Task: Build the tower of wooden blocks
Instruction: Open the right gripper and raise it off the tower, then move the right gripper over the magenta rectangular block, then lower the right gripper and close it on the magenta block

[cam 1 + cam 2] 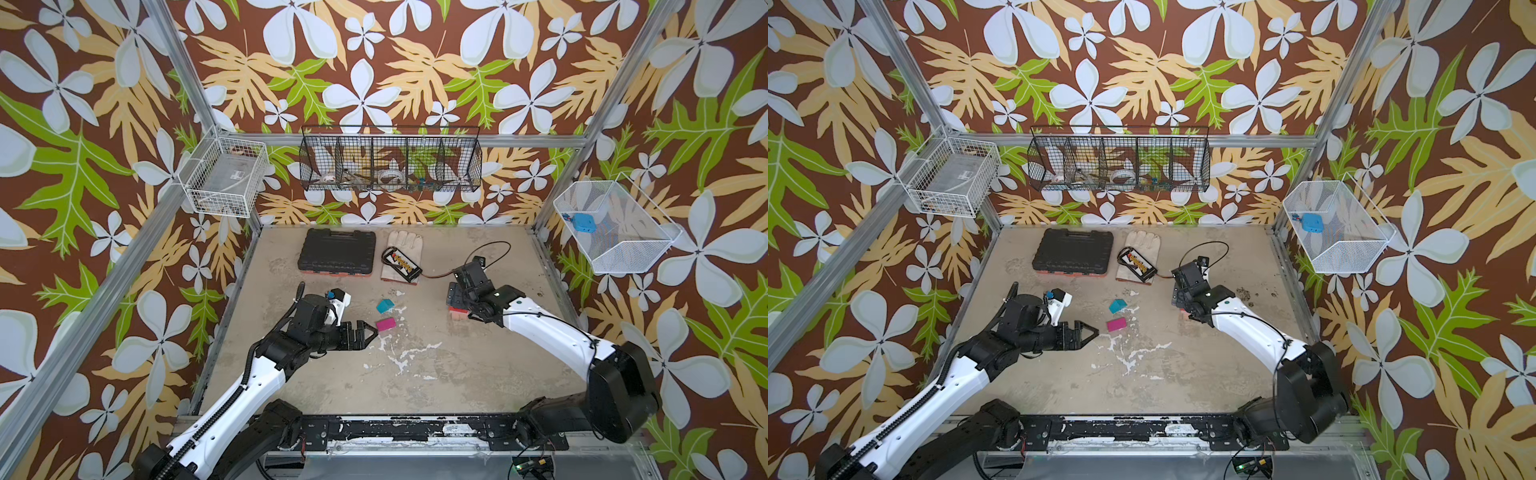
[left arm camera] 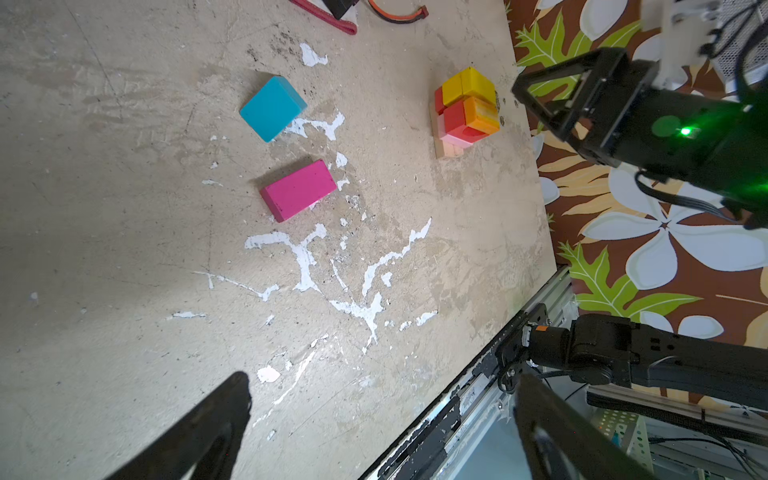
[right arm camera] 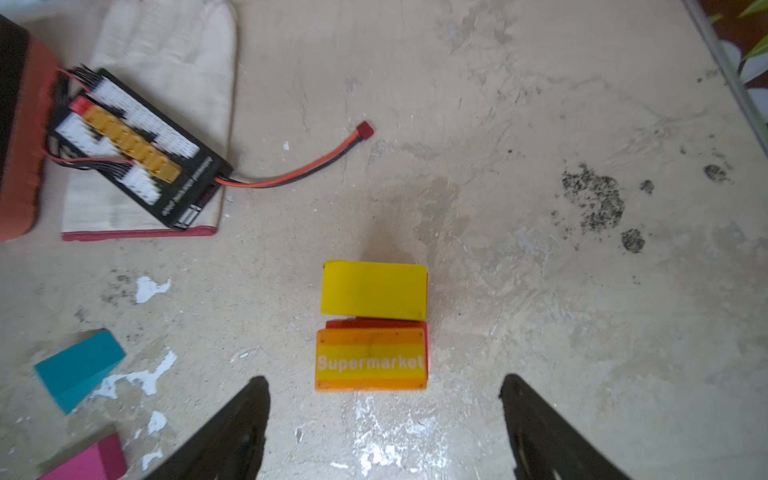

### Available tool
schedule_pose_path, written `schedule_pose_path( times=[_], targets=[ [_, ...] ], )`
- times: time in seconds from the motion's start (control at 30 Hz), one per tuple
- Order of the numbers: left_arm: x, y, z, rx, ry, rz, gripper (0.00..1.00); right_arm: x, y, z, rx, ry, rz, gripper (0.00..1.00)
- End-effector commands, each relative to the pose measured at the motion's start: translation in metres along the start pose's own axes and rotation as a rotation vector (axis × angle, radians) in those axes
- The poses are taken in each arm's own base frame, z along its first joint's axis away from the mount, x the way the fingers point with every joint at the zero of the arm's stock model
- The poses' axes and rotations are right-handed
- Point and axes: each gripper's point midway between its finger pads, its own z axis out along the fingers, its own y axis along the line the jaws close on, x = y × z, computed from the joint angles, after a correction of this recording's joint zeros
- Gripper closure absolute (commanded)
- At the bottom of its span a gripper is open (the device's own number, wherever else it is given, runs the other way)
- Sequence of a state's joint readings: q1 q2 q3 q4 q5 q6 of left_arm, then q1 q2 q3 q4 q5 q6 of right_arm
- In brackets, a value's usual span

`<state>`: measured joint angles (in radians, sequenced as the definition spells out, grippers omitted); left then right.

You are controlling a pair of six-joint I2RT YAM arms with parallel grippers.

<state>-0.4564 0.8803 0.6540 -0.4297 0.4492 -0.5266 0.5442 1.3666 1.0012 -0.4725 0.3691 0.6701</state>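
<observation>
Two loose blocks: teal block (image 1: 385,305) and magenta block (image 1: 386,324), middle of the desk (image 1: 457,374) in both top views.
Tower (image 1: 457,315): I see it right of centre, yellow-topped.
Left fingers (image 2: 216,424): wide open, empty.
Right fingers (image 3: 237,428): spread, empty, over tower.

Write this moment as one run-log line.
tower: yellow layer topmost | right gripper: open above it | left gripper: open, empty | teal block, magenta block: loose on table

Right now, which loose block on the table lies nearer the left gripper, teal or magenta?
The magenta block, just off the tips of the left gripper; the teal block sits farther away, beyond it.
</observation>
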Motion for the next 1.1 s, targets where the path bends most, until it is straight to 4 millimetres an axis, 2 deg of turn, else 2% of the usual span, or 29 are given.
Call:
schedule_pose_path(
  times=[0.0, 0.1, 0.17, 0.2, 0.33, 0.47, 0.6, 0.8, 0.97, 1.07],
  targets=[
    [-0.004, -0.001, -0.001, -0.003, -0.019, 0.004, 0.0, 0.001, 0.022, -0.032, -0.074, -0.043, -0.031, 0.11],
    [-0.005, 0.002, -0.001, -0.02, -0.022, 0.0, 0.0, 0.024, 0.08, -0.074, -0.273, -0.031, -0.102, 0.07],
    [-0.008, 0.004, -0.002, -0.044, -0.035, 0.001, 0.0, 0.045, 0.114, -0.087, -0.361, -0.019, -0.159, 0.05],
    [-0.011, 0.005, -0.004, -0.058, -0.047, 0.004, 0.0, 0.054, 0.126, -0.086, -0.376, -0.005, -0.175, 0.05],
    [-0.017, 0.008, -0.009, -0.09, -0.079, 0.009, 0.0, 0.082, 0.152, -0.047, -0.345, 0.08, -0.202, 0.06],
    [-0.026, 0.018, -0.015, -0.165, -0.124, 0.006, 0.0, 0.107, 0.189, -0.012, -0.352, 0.175, -0.287, 0.11],
    [-0.037, 0.022, -0.027, -0.207, -0.177, 0.009, 0.0, 0.123, 0.207, 0.016, -0.327, 0.217, -0.352, 0.12],
    [-0.05, 0.028, -0.047, -0.235, -0.267, -0.012, 0.0, 0.138, 0.215, 0.044, -0.32, 0.266, -0.388, 0.13],
    [-0.05, 0.027, -0.047, -0.224, -0.272, -0.011, 0.0, 0.15, 0.215, 0.064, -0.306, 0.315, -0.41, 0.16],
    [-0.048, 0.027, -0.044, -0.216, -0.257, -0.012, 0.0, 0.157, 0.214, 0.069, -0.297, 0.333, -0.419, 0.17]
  ],
)
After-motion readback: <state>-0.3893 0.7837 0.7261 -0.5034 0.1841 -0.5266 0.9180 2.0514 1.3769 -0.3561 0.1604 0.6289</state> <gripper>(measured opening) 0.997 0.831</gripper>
